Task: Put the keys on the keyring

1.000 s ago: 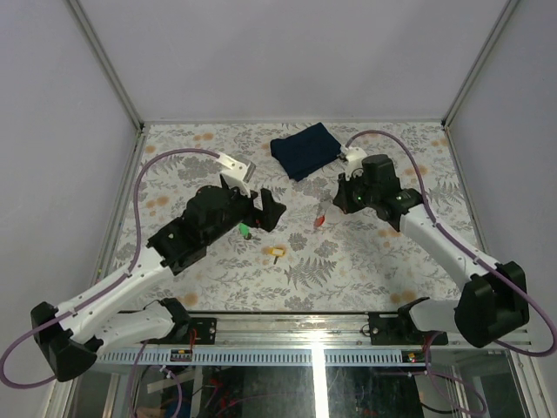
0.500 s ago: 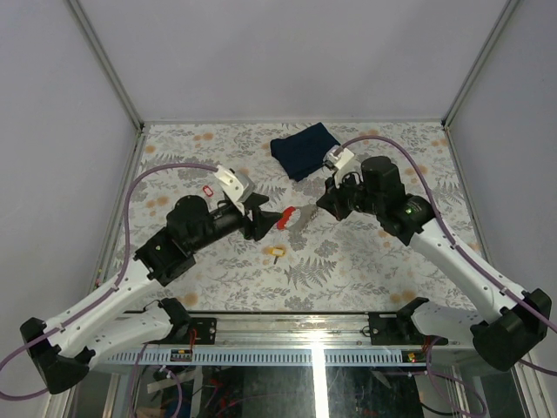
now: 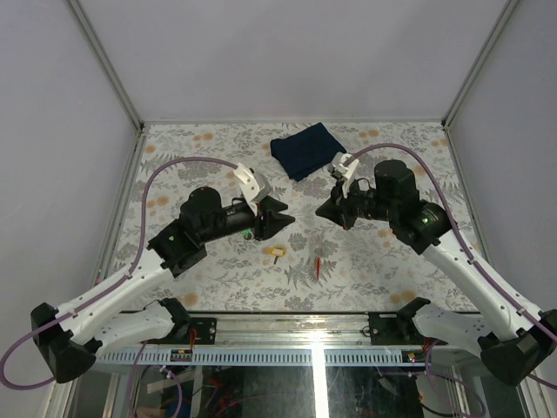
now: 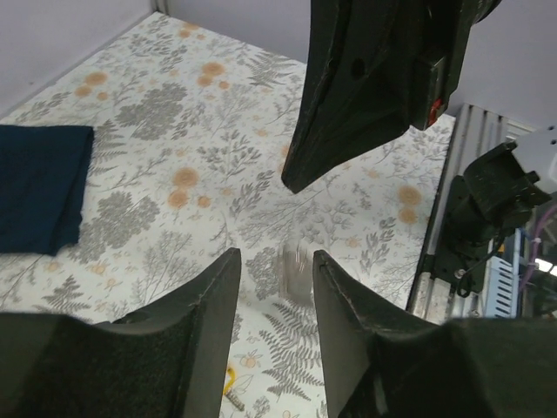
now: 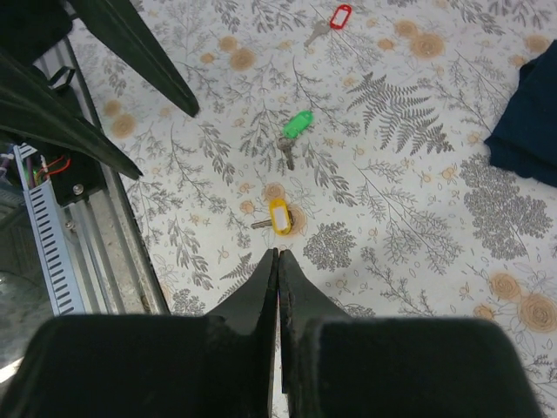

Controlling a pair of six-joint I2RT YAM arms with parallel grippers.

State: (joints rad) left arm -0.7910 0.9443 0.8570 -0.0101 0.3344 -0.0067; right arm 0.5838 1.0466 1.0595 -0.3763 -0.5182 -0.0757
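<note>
The keyring (image 3: 318, 266), a thin red tag with a pale loop, is in mid-air above the front part of the table, free of both grippers. In the left wrist view it is a blurred silvery shape (image 4: 296, 272) beyond the finger gap. The yellow-headed key (image 3: 277, 253) (image 5: 277, 215) lies left of it. The green-headed key (image 5: 298, 124) lies further left. My left gripper (image 3: 283, 219) (image 4: 277, 257) hovers open, nothing between its fingers. My right gripper (image 3: 324, 209) (image 5: 278, 252) faces it, shut and empty, with its tips high above the table.
A folded dark blue cloth (image 3: 305, 150) lies at the back centre. Another red-rimmed tag with a small metal piece (image 5: 339, 16) lies beyond the green key. The metal rail (image 3: 287, 326) runs along the front edge.
Half a second ago the keyring hung between the two grippers' tips. It is now lower in mid-air, nearer the front. The right gripper has risen, and the left jaws have narrowed.
</note>
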